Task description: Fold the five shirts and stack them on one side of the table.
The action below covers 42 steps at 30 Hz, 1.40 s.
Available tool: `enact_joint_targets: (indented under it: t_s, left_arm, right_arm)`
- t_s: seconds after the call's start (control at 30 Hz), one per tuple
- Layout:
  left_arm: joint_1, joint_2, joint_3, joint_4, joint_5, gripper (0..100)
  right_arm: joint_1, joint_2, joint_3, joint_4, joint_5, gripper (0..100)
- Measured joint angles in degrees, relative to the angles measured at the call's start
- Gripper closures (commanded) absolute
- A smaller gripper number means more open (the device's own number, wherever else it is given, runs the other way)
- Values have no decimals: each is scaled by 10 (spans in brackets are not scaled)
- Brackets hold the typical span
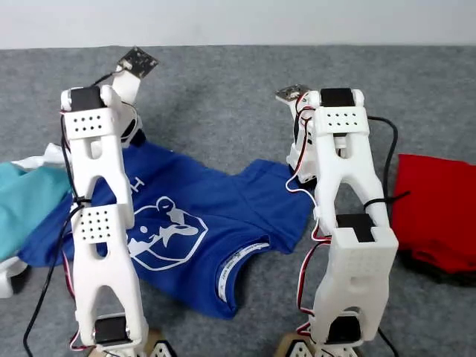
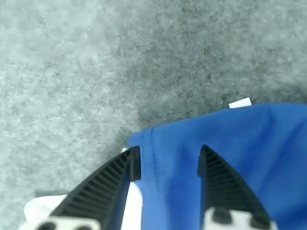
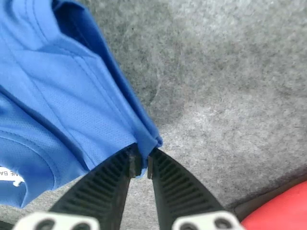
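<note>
a grey felt-like table surface [image 1: 223, 89] runs across the high view, and a pale wall [image 1: 238, 22] stands behind its far edge.

the blue shirt [image 1: 216, 201] lies spread out in the middle of the table. its collar points toward the near edge and a white emblem [image 1: 163, 230] faces up. the cloth is rumpled and not folded.

the two white arms rise from the near edge. the left arm [image 1: 100, 223] stands over the shirt's left part and hides some of it. the right arm [image 1: 349, 223] stands just beside the shirt's right sleeve.

a red shirt [image 1: 435, 208] lies folded at the right side of the table, well apart from the blue one. a teal shirt [image 1: 26, 201] is bunched at the left edge, touching the blue shirt. a white cloth [image 1: 44, 158] peeks out just behind the teal one.

the left gripper [image 2: 169, 158] is about half open. its jaws stand astride a corner of the blue shirt at the hem, with cloth between them that is not pinched. the right gripper [image 3: 143, 160] is closed almost fully, and the sleeve edge of the blue shirt is nipped between its tips.

a small white tag [image 2: 240, 102] sticks out at the blue shirt's edge on the grey surface.
</note>
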Motion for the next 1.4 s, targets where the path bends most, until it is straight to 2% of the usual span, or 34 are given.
enact_joint_targets:
  t_s: [0.27,0.53,0.87,1.17,1.4]
  left_arm:
    - [-8,72,-1,-23,3,805]
    - [11,76,-6,-23,-30,994]
    - [54,73,-30,0,-47,996]
    - [58,-69,-48,4,58,996]
    - [38,-191,-13,5,69,996]
  right_arm:
    - [0,0,0,0,0,988]
    - [0,0,0,0,0,988]
    - [0,-88,0,0,1,988]
    - [2,-216,0,0,29,988]
    - [3,-324,0,0,66,988]
